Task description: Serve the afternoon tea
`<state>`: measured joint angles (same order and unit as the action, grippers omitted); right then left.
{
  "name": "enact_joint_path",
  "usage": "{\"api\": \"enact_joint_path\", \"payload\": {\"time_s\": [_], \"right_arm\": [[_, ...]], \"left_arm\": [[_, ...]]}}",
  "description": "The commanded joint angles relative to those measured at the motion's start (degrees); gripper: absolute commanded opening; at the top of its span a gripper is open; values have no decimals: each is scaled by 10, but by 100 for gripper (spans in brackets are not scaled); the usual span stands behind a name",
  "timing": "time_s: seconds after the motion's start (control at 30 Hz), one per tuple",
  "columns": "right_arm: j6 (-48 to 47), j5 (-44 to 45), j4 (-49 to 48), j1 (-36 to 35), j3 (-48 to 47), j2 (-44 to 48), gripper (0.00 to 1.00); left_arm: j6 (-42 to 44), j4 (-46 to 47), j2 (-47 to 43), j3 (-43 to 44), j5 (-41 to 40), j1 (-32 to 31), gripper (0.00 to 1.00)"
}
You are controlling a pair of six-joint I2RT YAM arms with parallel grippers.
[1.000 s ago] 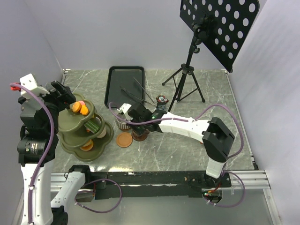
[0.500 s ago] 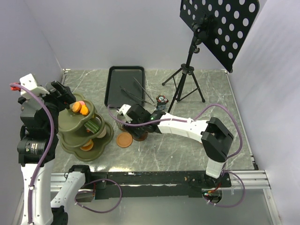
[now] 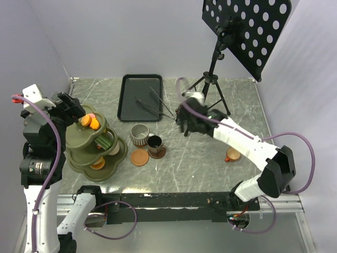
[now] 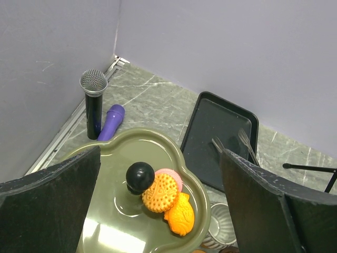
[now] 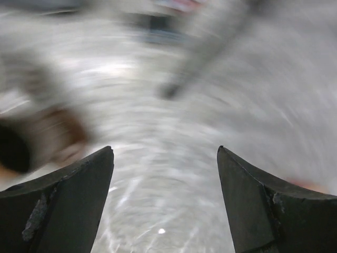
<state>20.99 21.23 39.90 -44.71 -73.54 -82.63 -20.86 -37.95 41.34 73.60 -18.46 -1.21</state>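
Note:
On the table stand a ribbed grey cup (image 3: 140,134), a dark cup (image 3: 155,142) on its saucer (image 3: 158,153) and a bare brown-orange saucer (image 3: 139,157). A copper cup (image 3: 233,154) sits further right. The green tiered stand (image 3: 84,141) carries pastries: an orange cookie (image 4: 160,193), a pink donut (image 4: 174,176) and an orange fish-shaped pastry (image 4: 179,213) on its top tier. My left gripper (image 3: 73,107) (image 4: 160,153) hangs open above that tier, holding nothing. My right gripper (image 3: 184,122) (image 5: 165,195) is open and empty, above the table near the tripod's feet; its view is blurred.
A black tray (image 3: 138,90) with two metal forks (image 3: 153,105) lies at the back. A tripod (image 3: 209,89) with a perforated black board (image 3: 246,27) stands back right. A microphone (image 4: 93,103) and a purple object (image 4: 110,120) lie in the back left corner.
My right gripper has opened, let go of the dark cup on its saucer and swung away to the right and back, towards the tripod. The left arm has not moved.

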Motion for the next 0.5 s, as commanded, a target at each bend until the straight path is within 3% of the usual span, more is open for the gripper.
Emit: {"api": "enact_joint_path", "payload": {"time_s": [0.0, 0.3, 0.47], "right_arm": [[190, 64, 143, 90, 61, 21, 84], [278, 25, 119, 231, 186, 85, 78], [287, 18, 109, 289, 216, 94, 68]], "left_arm": [[-7, 17, -4, 2, 10, 1, 100], [-2, 13, -6, 7, 4, 1, 100], [-3, 13, -8, 8, 4, 0, 100]]}}
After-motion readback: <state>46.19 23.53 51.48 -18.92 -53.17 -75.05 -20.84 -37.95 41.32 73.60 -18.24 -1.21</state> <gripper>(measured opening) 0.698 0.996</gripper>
